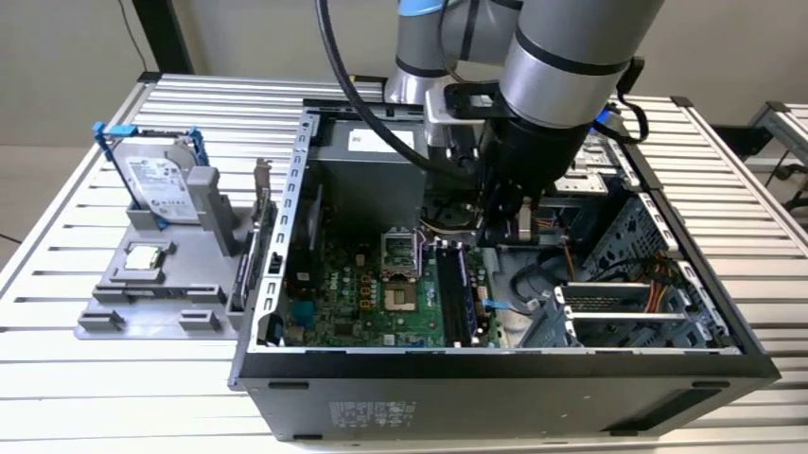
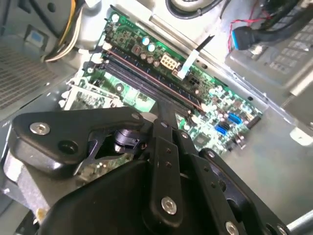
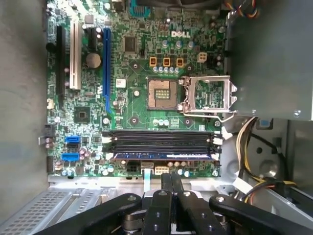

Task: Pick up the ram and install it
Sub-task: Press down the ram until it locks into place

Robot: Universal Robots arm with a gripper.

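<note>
Gripper [image 3: 171,205]: fingers apparently together, holding nothing | ram [image 3: 161,155]: seated in motherboard [image 3: 146,63] slot nearest board edge | gripper: just above that edge.

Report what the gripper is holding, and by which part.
Nothing, it seems. In the first wrist view the gripper is shut on nothing, and the ram sits slotted into the motherboard just beyond it.

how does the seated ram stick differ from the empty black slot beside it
The dark bluish-green ram stick with small black chips fills its slot; the long black empty slot shows a bare channel. The ram stick lies farther from the square processor socket than the empty slot. Both run parallel, similar length.
</note>
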